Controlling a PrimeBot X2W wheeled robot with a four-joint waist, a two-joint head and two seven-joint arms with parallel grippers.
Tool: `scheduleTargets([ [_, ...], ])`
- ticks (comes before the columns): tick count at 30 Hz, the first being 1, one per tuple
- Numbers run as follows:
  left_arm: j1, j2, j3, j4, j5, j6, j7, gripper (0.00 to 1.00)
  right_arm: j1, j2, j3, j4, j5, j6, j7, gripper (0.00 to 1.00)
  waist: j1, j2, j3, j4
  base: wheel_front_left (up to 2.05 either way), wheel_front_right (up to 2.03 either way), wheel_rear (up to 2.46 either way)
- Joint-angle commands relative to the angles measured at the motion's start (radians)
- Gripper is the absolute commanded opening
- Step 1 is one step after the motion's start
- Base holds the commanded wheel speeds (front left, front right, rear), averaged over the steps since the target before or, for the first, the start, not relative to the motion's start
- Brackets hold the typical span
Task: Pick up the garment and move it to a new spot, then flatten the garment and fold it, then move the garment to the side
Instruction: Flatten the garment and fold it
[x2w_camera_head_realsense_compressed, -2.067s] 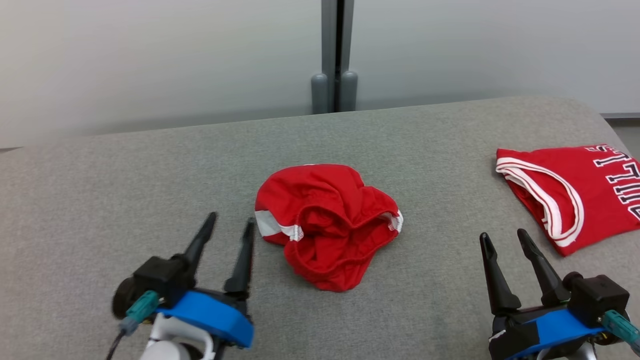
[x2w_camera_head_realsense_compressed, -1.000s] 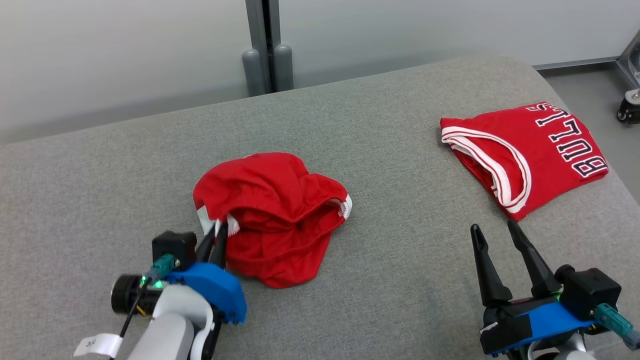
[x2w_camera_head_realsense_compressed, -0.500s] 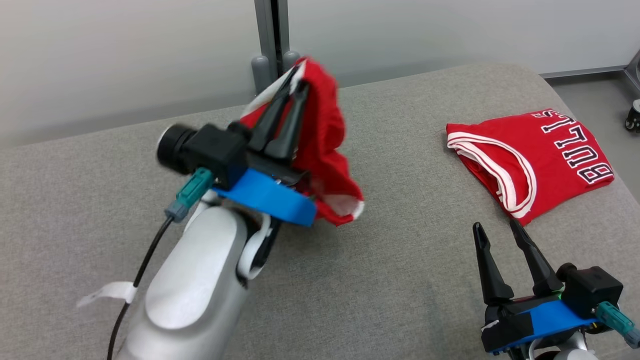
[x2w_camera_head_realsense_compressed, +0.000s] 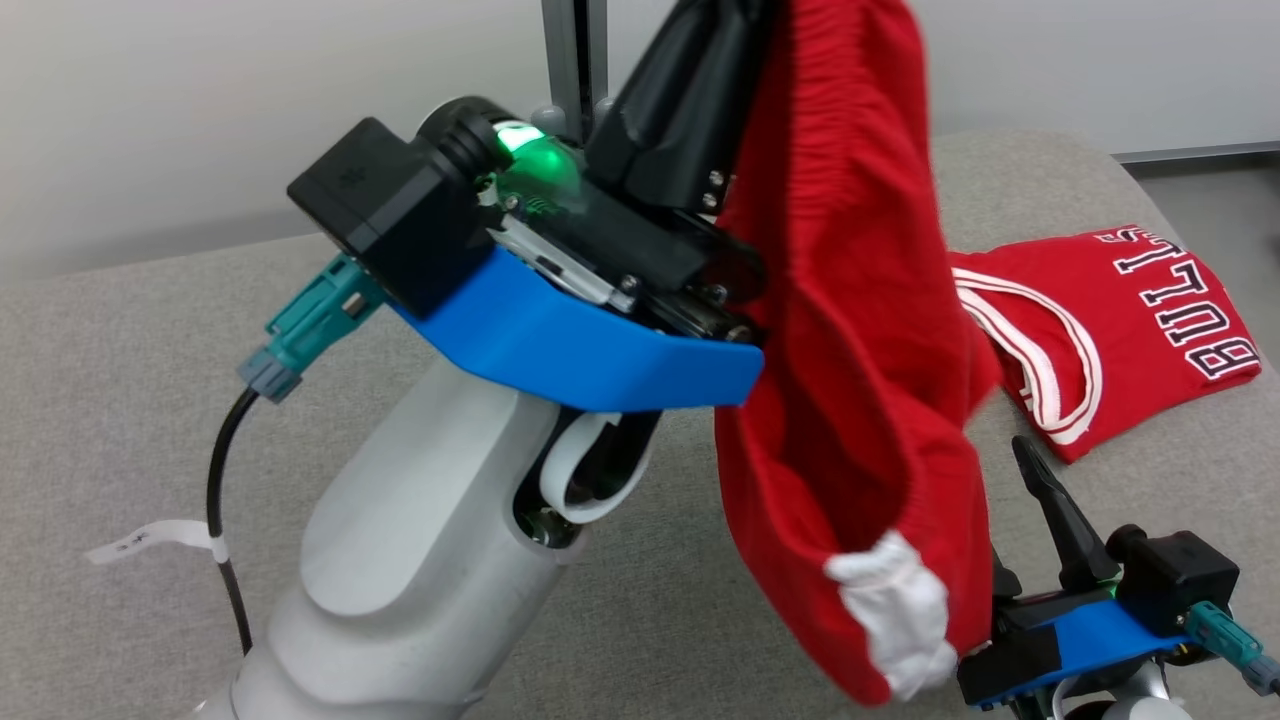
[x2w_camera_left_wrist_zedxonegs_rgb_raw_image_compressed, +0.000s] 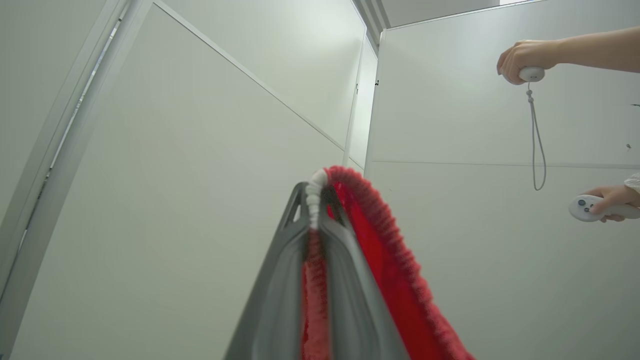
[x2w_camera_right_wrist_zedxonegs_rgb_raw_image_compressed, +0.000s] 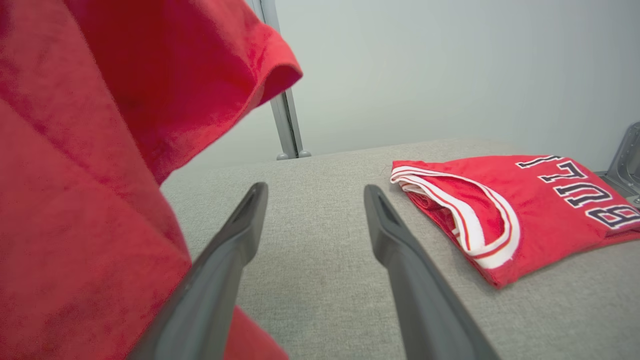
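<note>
The red garment (x2w_camera_head_realsense_compressed: 850, 350) with white trim hangs in the air off the grey padded surface (x2w_camera_head_realsense_compressed: 150, 350), its white-trimmed lower corner (x2w_camera_head_realsense_compressed: 895, 610) dangling low. My left gripper (x2w_camera_left_wrist_zedxonegs_rgb_raw_image_compressed: 316, 200) is raised high and shut on the garment's ribbed edge (x2w_camera_left_wrist_zedxonegs_rgb_raw_image_compressed: 380, 235), its dark fingers (x2w_camera_head_realsense_compressed: 680, 100) reaching the top of the head view. My right gripper (x2w_camera_right_wrist_zedxonegs_rgb_raw_image_compressed: 315, 194) stands open and empty low at the right, just beside the hanging cloth (x2w_camera_right_wrist_zedxonegs_rgb_raw_image_compressed: 100, 150). The cloth hides one of its fingers in the head view; the other finger (x2w_camera_head_realsense_compressed: 1055, 515) shows.
A folded red jersey (x2w_camera_head_realsense_compressed: 1130, 320) with white trim and dark letters lies at the surface's right end, also ahead of the right gripper (x2w_camera_right_wrist_zedxonegs_rgb_raw_image_compressed: 525, 210). A grey post (x2w_camera_head_realsense_compressed: 575, 50) stands behind. A person's hands (x2w_camera_left_wrist_zedxonegs_rgb_raw_image_compressed: 525, 55) hold controllers by the wall.
My left gripper closed on the garment's edge and lifted it off the surface, high toward the camera. The right gripper stayed in place, open.
</note>
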Motion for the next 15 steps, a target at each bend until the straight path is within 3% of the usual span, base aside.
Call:
scheduleTargets([
  [1, 0.011, 0.004, 0.009, 0.012, -0.006, 0.006, -0.005, 0.0, -0.015, 0.001, 0.001, -0.001, 0.002, 0.001, -0.001, 1.0, 0.0001, 0.0, 0.004, 0.005, 0.0, 0.0, 0.0],
  [15, 0.217, 0.16, 0.117, 0.504, 0.053, 0.067, -0.028, 0.0, -0.039, 0.0, 0.024, 0.005, -0.002, 0.001, 0.003, 1.0, 0.0001, 0.0, 0.028, 0.047, 0.0, 0.0, 0.0],
])
